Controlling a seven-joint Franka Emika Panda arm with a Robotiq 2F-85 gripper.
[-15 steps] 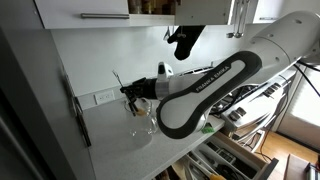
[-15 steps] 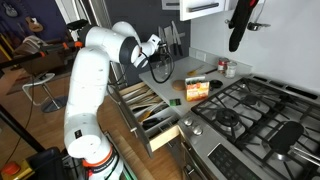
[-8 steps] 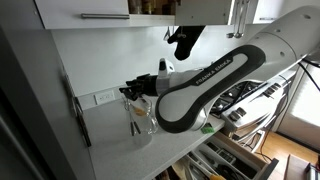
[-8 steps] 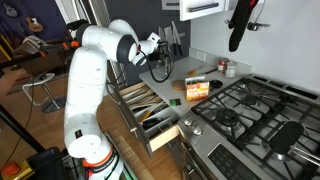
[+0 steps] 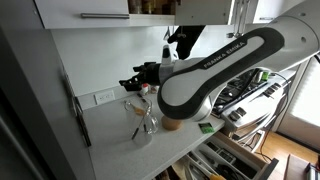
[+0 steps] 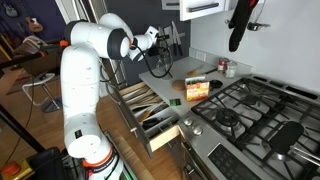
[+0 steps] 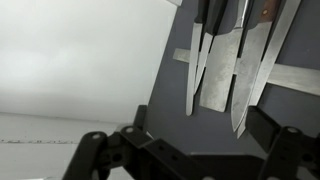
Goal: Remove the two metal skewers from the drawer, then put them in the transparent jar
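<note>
The transparent jar [image 5: 146, 120] stands on the white counter, away from the wall. Two thin rods, the metal skewers [image 5: 138, 129], lean crossed inside it. My gripper [image 5: 133, 80] hangs just above the jar's mouth, open and empty. In another exterior view the gripper [image 6: 156, 41] is above the jar [image 6: 160, 69], and the white drawer [image 6: 148, 107] stands pulled out below the counter with utensils in it. In the wrist view the gripper [image 7: 190, 150] is spread wide with nothing between its fingers [image 7: 92, 148]; jar and skewers are out of that view.
Several knives [image 7: 215, 50] hang on a dark wall strip straight ahead of the wrist. A gas stove [image 6: 255, 110], an orange box [image 6: 197, 88] and small red-lidded jars [image 6: 225, 68] sit along the counter. A wall outlet [image 5: 104, 97] is beside the jar.
The gripper went from shut to open over the jar and rose a little. The skewer it held now rests in the jar.
</note>
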